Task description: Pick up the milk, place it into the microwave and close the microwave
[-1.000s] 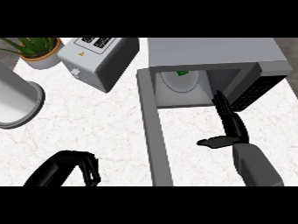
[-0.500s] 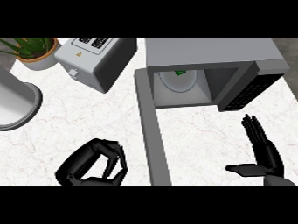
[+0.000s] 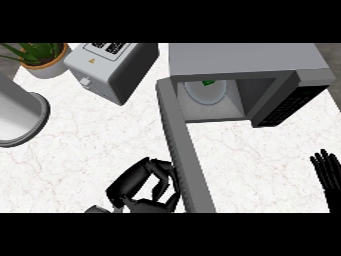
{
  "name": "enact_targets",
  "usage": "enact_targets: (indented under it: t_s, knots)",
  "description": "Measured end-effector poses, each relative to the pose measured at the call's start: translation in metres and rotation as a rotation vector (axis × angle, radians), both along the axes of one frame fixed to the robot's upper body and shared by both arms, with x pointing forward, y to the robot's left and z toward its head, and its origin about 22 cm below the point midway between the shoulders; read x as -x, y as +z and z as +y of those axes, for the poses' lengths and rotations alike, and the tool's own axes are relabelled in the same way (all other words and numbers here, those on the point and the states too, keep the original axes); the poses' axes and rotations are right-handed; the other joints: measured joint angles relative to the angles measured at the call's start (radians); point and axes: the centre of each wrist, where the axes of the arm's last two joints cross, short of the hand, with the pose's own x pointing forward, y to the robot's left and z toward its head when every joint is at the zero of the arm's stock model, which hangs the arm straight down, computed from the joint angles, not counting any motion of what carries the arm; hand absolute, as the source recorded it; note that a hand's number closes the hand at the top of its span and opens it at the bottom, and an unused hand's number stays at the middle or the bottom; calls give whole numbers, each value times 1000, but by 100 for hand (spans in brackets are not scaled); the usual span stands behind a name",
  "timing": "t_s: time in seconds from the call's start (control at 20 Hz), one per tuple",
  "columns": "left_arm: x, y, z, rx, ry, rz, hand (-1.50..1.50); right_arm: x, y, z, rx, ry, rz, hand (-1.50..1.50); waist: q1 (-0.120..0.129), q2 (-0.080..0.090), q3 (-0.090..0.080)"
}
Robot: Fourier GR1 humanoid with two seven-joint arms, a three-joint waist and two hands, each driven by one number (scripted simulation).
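The milk (image 3: 205,93), of which only a small green part shows, stands inside the open microwave (image 3: 243,60) at the upper right. The microwave's grey door (image 3: 185,150) swings out toward me, reaching down to the view's lower edge. My left hand (image 3: 142,186) is at the bottom centre with its fingers curled, right against the door's outer left face and holding nothing. My right hand (image 3: 334,183) shows at the lower right edge, fingers straight and pointing up, well away from the microwave.
A silver toaster (image 3: 111,68) stands left of the microwave. A potted plant (image 3: 43,60) is at the top left. A large grey cylinder (image 3: 7,114) fills the left edge. White marble counter (image 3: 84,145) lies between them.
My right hand has pulled back from the microwave's opening, down toward the lower right edge. My left hand has risen and moved right, up against the door's outer face.
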Motion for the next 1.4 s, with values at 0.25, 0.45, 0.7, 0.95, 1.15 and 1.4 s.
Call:
enact_targets:
  t_s: [0.25,0.45,0.7,0.95,1.15,1.4]
  knots:
    - [9,-14,-37,-24,-68,39,150,7,31,-3,-46,70,-45,-150,-6,3,0]
    - [13,-16,-64,-45,-62,51,150,9,58,3,-74,148,-81,-150,-16,5,0]
    - [15,-14,-87,-66,-17,40,150,7,87,13,-108,253,-116,-150,-32,10,0]
    - [10,-8,-102,-92,51,8,150,1,113,22,-112,345,-155,-150,-57,16,0]
    - [0,0,-112,-107,103,-18,150,-3,131,31,-115,417,-182,-150,-78,21,0]
    - [-15,16,-124,-48,181,-51,150,-6,147,40,-118,478,-195,-150,-105,29,-2]
